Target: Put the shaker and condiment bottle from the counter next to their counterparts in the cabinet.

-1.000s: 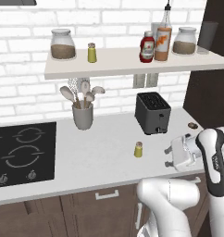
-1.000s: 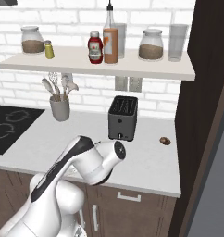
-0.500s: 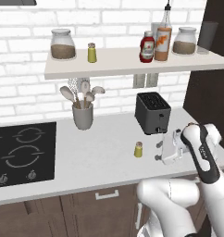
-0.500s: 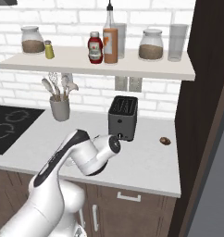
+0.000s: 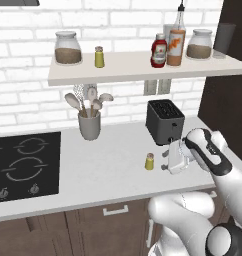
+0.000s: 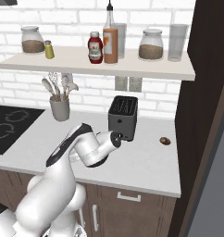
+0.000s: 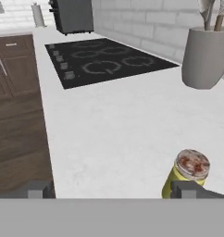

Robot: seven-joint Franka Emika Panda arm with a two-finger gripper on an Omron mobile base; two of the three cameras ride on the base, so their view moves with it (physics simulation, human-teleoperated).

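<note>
The small olive-yellow shaker (image 5: 149, 161) stands on the white counter (image 5: 103, 170), in front of the toaster. My gripper (image 5: 165, 161) hovers just right of it at counter height, open and pointing left at it. In the hand view the shaker (image 7: 188, 172) sits low on the right, partly hidden behind the right fingertip (image 7: 190, 190), and my gripper (image 7: 110, 190) holds nothing. On the open shelf (image 5: 143, 67) the tall orange condiment bottle (image 5: 176, 42) stands right beside the red ketchup bottle (image 5: 159, 50). The brighter yellow-green shaker (image 5: 99, 56) is further left.
A black toaster (image 5: 164, 121) stands right behind the gripper. A grey utensil holder (image 5: 89, 125) and the black cooktop (image 5: 23, 165) lie to the left. Jars (image 5: 68, 47) and a glass (image 5: 223, 40) share the shelf. A small brown thing (image 6: 165, 141) lies at the counter's right.
The hand has swung left along the counter, from the right edge to just beside the shaker. Its jaws stayed open. Nothing else moved.
</note>
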